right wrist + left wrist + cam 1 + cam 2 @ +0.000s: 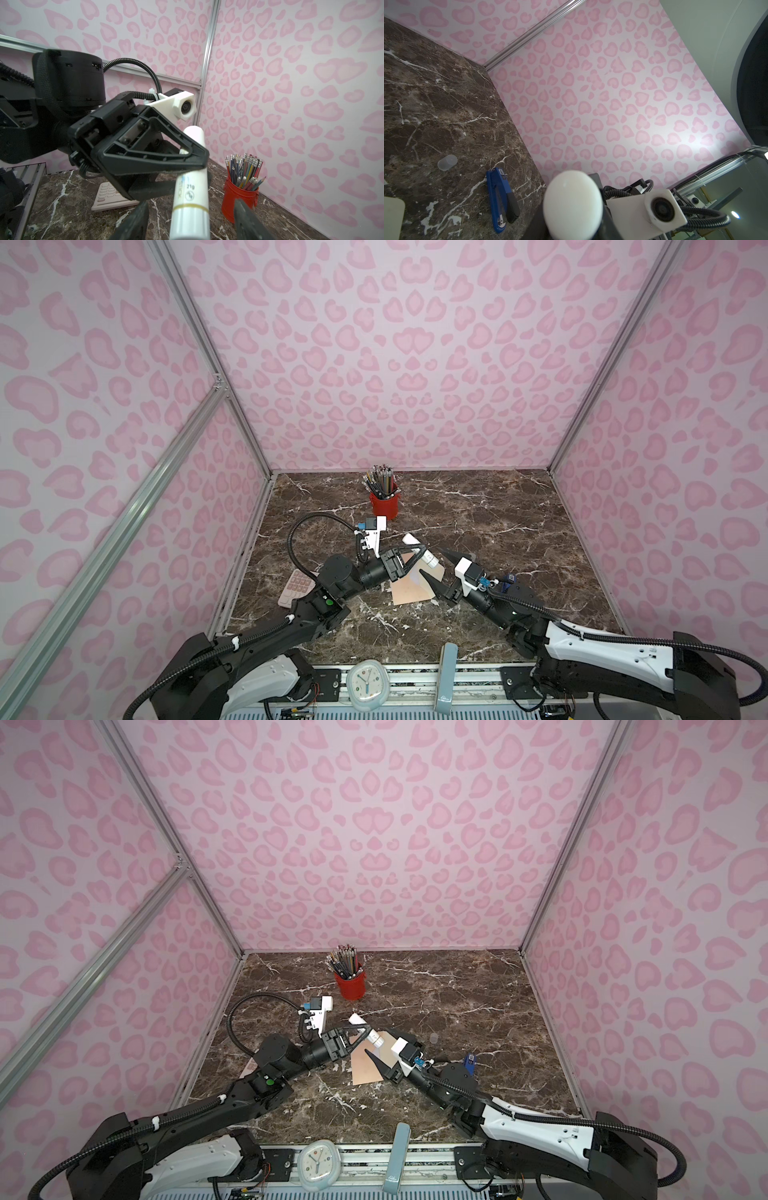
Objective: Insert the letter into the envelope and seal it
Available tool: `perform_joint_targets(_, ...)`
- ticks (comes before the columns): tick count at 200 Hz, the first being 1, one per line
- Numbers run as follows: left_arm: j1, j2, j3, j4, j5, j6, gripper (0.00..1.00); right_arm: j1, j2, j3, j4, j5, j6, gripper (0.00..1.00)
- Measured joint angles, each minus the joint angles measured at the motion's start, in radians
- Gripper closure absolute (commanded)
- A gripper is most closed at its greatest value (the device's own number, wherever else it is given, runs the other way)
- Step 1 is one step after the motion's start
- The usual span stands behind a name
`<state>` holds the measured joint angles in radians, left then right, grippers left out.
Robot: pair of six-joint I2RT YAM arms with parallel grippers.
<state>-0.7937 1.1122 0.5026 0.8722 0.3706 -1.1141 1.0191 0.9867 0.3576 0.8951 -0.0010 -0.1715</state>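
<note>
In both top views the left gripper (422, 550) pinches the glue stick (411, 539) above the envelope (411, 593), which lies flat on the table (519, 539), centre-near. The right gripper (432, 562) is spread wide around the stick's right end. In the right wrist view its fingers (135, 220) flank the stick without touching. The left wrist view shows only the stick's rounded end. I cannot make out the letter

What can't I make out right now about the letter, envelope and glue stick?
- Letter: in no view; whether it is inside the envelope cannot be told.
- Envelope flap: covered in both top views by the left pincer and glue stick.
- Glue stick end: blurred in the left wrist view, too close to the lens.
</note>
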Motion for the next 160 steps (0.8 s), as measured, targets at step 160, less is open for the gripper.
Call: perform_joint_targets(160,-0.021,0.116,0.018,0.146,0.037,-0.073,0.96,-0.035,0.125,0.028,0.134,0.016,0.027,0.54)
